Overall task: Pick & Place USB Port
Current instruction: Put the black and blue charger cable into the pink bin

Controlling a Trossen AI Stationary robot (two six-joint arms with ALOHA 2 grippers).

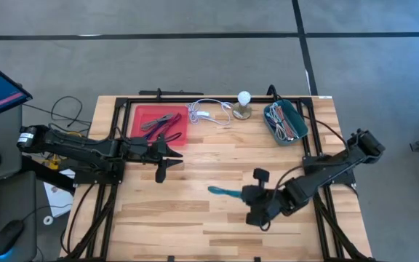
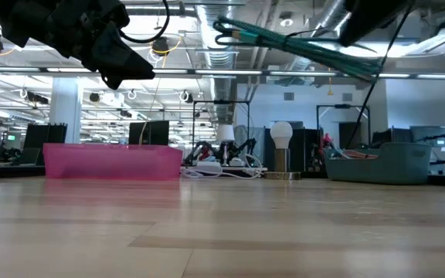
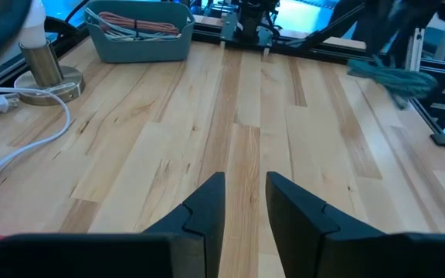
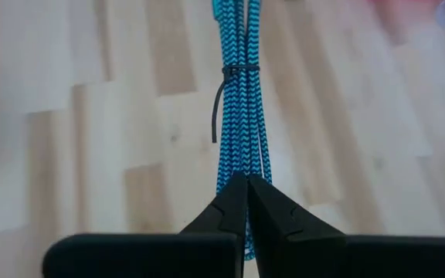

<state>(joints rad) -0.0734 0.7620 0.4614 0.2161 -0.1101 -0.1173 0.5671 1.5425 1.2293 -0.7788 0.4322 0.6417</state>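
A bundled teal braided USB cable tied with a black zip tie is carried above the table's middle by my right gripper, which is shut on it; the low view shows the cable high in the air. My left gripper hovers by the red tray, fingers a little apart and empty. My right gripper pinches the cable bundle at one end between its two fingers, which lie along the bundle. The bundle sticks out ahead of the fingers toward the table's left, lifted clear of the table.
The red tray holds some cables. A teal bin with more cables stands at the far right. A lamp with a bulb and a white cord sit at the far edge. Bare wood lies in front.
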